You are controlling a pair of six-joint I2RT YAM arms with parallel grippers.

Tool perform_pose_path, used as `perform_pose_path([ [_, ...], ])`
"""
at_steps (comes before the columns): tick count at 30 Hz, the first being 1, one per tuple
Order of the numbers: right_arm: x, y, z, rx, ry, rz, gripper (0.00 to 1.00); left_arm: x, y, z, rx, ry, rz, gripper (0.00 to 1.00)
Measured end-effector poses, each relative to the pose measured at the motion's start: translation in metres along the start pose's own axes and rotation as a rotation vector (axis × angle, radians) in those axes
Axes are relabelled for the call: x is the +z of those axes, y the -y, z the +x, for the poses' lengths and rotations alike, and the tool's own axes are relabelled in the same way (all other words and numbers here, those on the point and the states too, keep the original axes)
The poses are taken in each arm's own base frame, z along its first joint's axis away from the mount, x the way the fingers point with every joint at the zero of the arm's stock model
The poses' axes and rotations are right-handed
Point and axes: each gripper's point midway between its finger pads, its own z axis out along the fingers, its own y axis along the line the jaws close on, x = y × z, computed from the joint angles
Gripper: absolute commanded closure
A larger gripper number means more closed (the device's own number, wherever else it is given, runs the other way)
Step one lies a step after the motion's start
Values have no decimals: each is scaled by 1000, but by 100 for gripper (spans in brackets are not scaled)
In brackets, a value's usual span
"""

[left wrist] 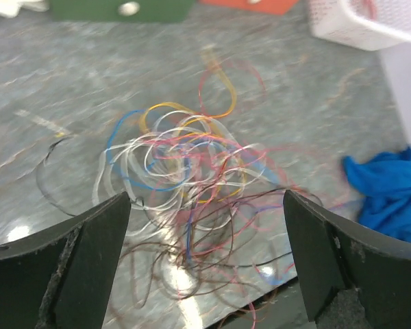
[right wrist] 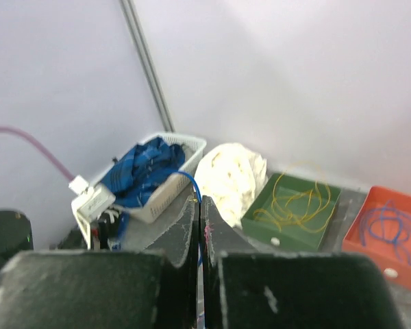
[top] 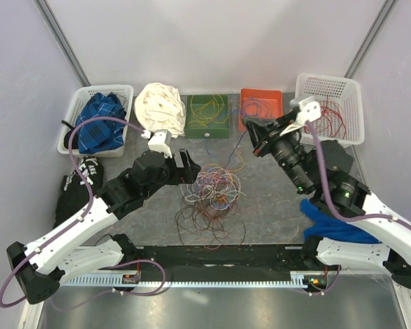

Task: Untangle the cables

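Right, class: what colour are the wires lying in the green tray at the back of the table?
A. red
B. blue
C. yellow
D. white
C: the right wrist view shows the green tray holding loose loops of yellow wires and no other colour.

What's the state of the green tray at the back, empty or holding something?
Holding something: loops of yellow strands lie inside the green tray, visible in the right wrist and overhead views.
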Motion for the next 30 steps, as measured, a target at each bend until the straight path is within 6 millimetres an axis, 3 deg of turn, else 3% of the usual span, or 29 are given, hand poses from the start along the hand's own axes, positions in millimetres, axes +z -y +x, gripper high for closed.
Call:
perform_pose_path([
  [4,-4,6,-43,5,71,39,100,-10,-17,0,-8,33,-55,0],
  [9,2,9,-64,-14,86,81,100,-23,-23,-12,-45,141,-33,0],
  [14,14,4,-74,-36,68,95,100,-18,-1,-12,-74,275,178,0],
  [20,15,3,-82,-32,53,100,100,-4,27,18,39,384,460,0],
  [26,12,1,-88,-4,46,95,100,-4,68,18,169,443,624,1],
  [30,11,0,-85,6,30,87,100,0,84,18,209,455,683,4],
])
